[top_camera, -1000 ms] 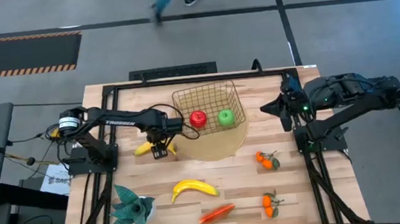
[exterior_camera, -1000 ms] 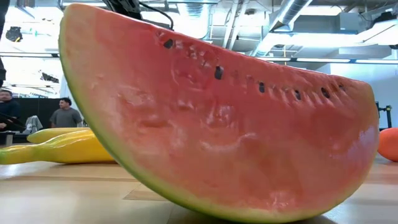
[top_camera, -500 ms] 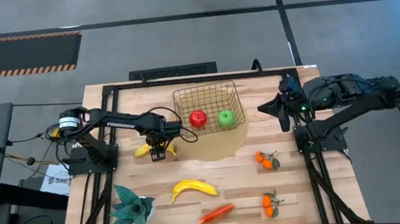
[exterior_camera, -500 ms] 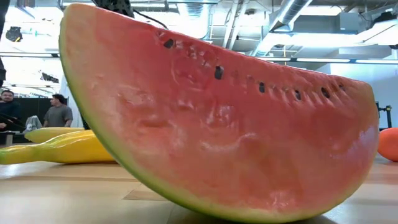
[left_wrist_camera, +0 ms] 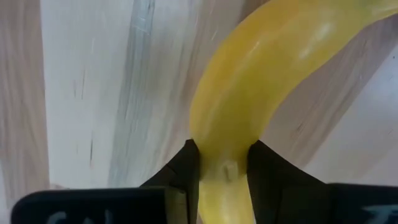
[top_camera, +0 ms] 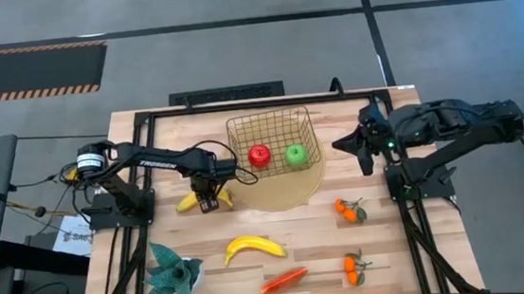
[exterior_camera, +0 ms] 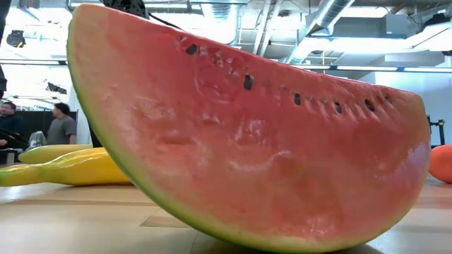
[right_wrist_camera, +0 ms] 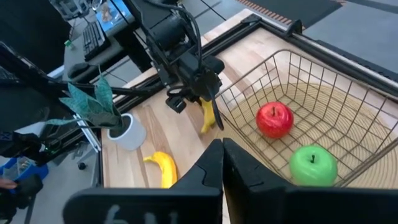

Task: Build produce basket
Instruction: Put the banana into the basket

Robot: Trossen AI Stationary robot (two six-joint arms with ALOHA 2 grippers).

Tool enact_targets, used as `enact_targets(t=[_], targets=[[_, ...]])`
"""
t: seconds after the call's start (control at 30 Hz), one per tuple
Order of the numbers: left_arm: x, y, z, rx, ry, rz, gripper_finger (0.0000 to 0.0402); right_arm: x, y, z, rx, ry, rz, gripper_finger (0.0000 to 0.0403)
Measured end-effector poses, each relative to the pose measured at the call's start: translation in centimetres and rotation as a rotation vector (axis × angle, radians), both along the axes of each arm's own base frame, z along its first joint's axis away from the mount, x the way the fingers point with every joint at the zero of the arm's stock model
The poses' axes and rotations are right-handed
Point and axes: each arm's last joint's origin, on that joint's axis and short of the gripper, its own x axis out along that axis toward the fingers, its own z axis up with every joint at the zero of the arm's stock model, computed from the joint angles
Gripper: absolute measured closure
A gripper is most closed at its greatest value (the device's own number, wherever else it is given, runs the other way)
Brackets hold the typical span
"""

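The gold wire basket (top_camera: 273, 138) stands at the far middle on a round tan mat and holds a red apple (top_camera: 260, 155) and a green apple (top_camera: 295, 154). Left of the basket a yellow banana (top_camera: 187, 202) lies on the wood, and my left gripper (top_camera: 208, 202) points down, shut on it. A second banana (top_camera: 254, 249), a red watermelon slice and two tangerine clusters (top_camera: 348, 210) (top_camera: 351, 267) lie nearer. My right gripper (top_camera: 361, 146) hangs shut in the air at the right, clear of everything. My left gripper pinches the banana between its two fingers (left_wrist_camera: 191, 169), one on each long side (left_wrist_camera: 224, 146), about midway along it. The fingers come from above, pointing down, and lie across the banana. The banana lies on the table.
A teal spiky plant in a white pot (top_camera: 173, 274) stands at the near left. The big watermelon slice (exterior_camera: 247, 141) right before the low camera blocks most of that view. People stand in the room behind (exterior_camera: 62, 127). A black frame rims the table (top_camera: 239, 106).
My left gripper has sunk straight down over the banana left of the basket and shut its fingers on it. The banana has shifted a little on the table.
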Motion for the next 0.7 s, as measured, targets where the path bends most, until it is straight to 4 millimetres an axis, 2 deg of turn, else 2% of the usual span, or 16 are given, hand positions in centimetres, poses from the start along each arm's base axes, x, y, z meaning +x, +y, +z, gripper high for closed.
enact_targets(t=[0.17, 0.33, 0.47, 0.63, 0.7], targets=[[0.1, -0.1, 0.3, -0.021, 0.011, 0.017, 0.033, 0.2, 0.0, 0.1, 0.002, -0.01, 0.0, 0.0387], [1.3, -0.4, 3.4, -0.036, 0.009, 0.004, 0.033, 0.2, 0.0, 0.1, 0.002, -0.011, 0.0, 0.0385], [2.7, -0.7, 7.9, -0.026, -0.078, -0.03, 0.033, 0.2, 0.0, 0.1, 0.002, -0.011, 0.0, 0.0383], [3.9, -1.0, 15.2, 0.006, -0.34, -0.051, 0.033, 0.2, 0.0, 0.1, 0.002, -0.011, 0.0, 0.0387], [4.3, -0.8, 18.0, 0.07, -0.448, -0.047, 0.033, 0.2, 0.0, 0.1, 0.002, -0.011, 0.0, 0.0388]])
